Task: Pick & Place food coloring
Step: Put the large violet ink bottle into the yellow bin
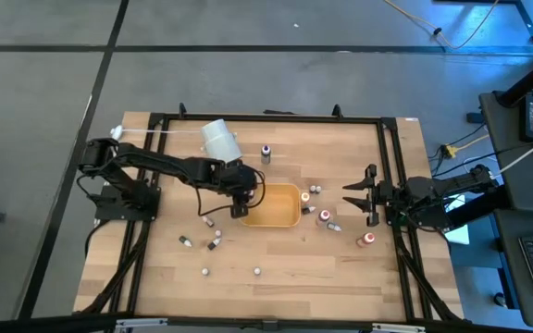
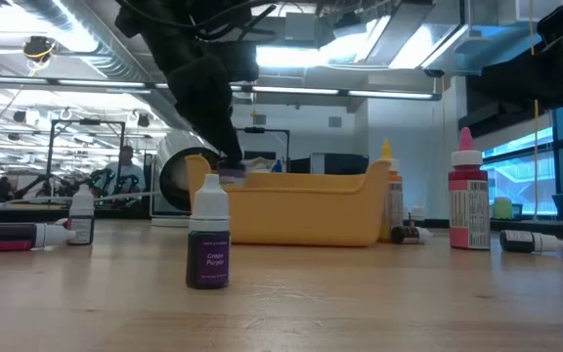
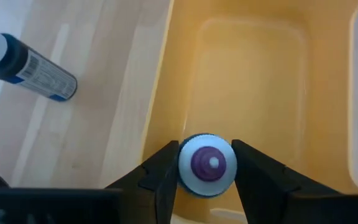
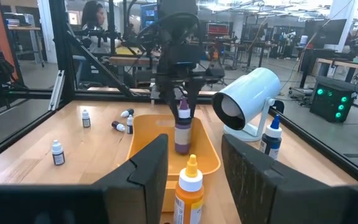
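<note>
We are working at the table [image 1: 276,259], where the orange tray [image 1: 280,218] is sitting at frame centre and a white cylinder [image 1: 219,140] is lying above and left of it. The left gripper [image 3: 207,177] is standing over the tray's left end, its fingers closely flanking the cap of a purple bottle [image 4: 183,127] standing upright inside; whether they are gripping or releasing, we cannot tell. The right gripper [image 1: 357,197] is waiting at mid-right with fingers parted, holding nothing. We are judging this an early stage: no other bottle is showing in the tray, and many are lying scattered around it. The nearest bottle [image 2: 208,241] in the low view is reading "Grape Purple".
</note>
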`<state>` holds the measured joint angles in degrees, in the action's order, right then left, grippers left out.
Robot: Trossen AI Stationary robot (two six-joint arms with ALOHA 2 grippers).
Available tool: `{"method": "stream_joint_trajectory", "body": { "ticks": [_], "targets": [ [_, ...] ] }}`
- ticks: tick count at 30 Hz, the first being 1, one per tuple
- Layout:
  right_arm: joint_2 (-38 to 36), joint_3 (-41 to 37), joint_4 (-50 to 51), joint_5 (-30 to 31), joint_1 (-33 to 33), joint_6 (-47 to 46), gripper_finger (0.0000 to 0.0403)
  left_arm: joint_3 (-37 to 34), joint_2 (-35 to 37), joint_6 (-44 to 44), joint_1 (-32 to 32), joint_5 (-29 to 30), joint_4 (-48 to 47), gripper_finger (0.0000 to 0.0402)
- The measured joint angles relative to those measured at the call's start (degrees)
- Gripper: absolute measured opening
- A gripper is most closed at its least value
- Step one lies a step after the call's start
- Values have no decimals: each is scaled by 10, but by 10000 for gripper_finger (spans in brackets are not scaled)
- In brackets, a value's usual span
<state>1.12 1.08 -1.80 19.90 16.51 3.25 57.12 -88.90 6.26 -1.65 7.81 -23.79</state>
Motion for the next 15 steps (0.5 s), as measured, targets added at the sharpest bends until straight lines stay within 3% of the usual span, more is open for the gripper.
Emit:
{"method": "stream_joint_trajectory", "body": {
  "ticks": [15],
  "targets": [
    [0,0,0,0,0,0,153,0,4,-6,0,0,-4,158]
  ]
}}
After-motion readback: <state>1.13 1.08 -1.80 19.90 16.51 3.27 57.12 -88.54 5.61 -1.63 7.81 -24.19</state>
